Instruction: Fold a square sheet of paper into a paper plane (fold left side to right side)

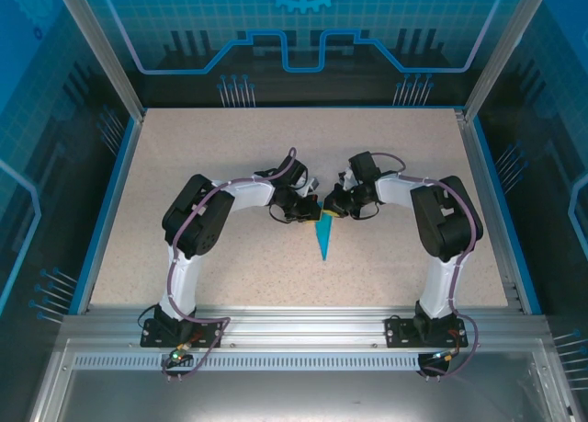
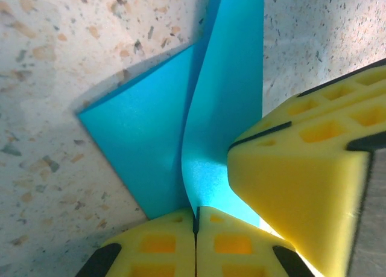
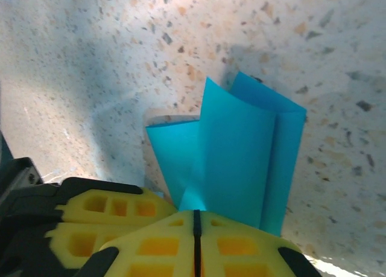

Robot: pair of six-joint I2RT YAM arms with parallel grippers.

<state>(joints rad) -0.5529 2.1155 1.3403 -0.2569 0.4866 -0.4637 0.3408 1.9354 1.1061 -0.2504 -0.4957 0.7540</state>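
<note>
We start at the left tool (image 2: 195, 224). Its jaws are pressed together on a raised flap of the paper plane (image 1: 324, 236). The plane lies at the centre of the table (image 1: 230, 146), its point toward 6 o'clock in the top view. Just beside the left tool, at 3 o'clock, the right tool (image 3: 194, 226) is likewise clamped on the wide end of the same folded sheet.

We judge the risks as follows:
- Opposing pulls from the two closed tools can tear the thin paper.
- An uneven lift can open the creases.
- The tools stand nearly touching, so any sideways motion can cause a collision.
</note>
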